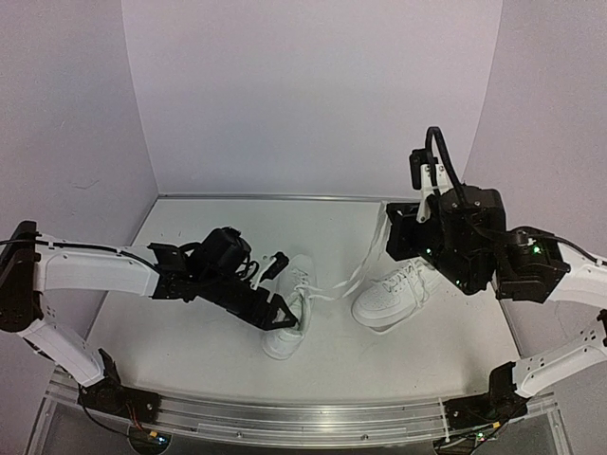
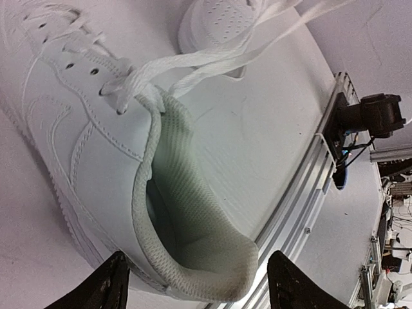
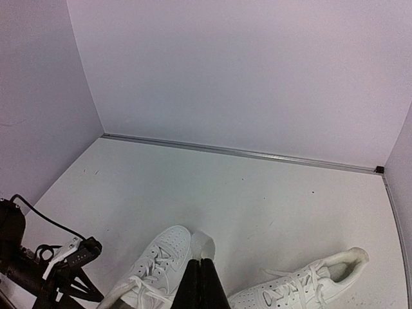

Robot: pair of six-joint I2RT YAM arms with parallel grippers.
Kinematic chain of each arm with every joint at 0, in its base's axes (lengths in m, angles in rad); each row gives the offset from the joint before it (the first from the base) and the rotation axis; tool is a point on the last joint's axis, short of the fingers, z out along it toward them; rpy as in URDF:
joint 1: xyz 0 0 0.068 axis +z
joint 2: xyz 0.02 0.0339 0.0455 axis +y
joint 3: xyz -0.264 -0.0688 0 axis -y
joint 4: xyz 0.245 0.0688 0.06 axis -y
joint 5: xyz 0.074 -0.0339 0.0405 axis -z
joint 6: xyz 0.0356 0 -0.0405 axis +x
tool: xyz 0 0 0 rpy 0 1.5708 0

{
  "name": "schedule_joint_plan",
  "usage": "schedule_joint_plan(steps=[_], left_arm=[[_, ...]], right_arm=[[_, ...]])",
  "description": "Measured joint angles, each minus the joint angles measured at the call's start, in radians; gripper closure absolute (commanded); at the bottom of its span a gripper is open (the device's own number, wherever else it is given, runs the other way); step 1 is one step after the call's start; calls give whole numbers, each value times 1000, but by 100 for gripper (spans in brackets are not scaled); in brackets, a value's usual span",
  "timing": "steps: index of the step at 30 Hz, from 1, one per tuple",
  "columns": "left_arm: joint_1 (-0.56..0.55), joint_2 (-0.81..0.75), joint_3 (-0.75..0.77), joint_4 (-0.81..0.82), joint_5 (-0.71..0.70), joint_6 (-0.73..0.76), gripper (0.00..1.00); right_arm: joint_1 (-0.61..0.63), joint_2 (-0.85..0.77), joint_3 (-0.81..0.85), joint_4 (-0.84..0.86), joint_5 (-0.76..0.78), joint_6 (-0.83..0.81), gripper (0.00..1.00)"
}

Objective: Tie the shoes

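Observation:
Two white sneakers lie on the table: the left shoe (image 1: 285,327) and the right shoe (image 1: 394,296). My left gripper (image 1: 292,318) is open, its fingers (image 2: 106,286) on either side of the left shoe's heel collar (image 2: 193,244), not closed on it. A long white lace (image 1: 356,275) runs from the left shoe up to my right gripper (image 1: 391,225), which is raised above the right shoe. In the right wrist view the right gripper (image 3: 205,262) is shut on a fold of the lace (image 3: 205,243), with the left shoe (image 3: 154,267) and right shoe (image 3: 309,286) below.
White walls enclose the table on three sides, with a metal strip (image 3: 244,152) along the back. A metal rail (image 1: 285,417) runs along the near edge. A robot arm's base stands at that rail.

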Motion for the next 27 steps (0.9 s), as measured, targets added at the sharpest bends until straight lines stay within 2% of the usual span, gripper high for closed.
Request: schedule_joint_plan(steps=[6,12,19,27], left_arm=[[-20,-7,37,-5,-23,38,21],[21,-125,93,-79,-109,108,18],[34,-161,225,-85,-111,221,23],[34,-151,247,-55,1,352,30]], right_arm=[[-15,14,28,9,-58,-47,100],[-18,37,42,27,-201,-109,100],[-18,89,68,38,-384,-187,100],[-18,94,83,51,-519,-228,100]])
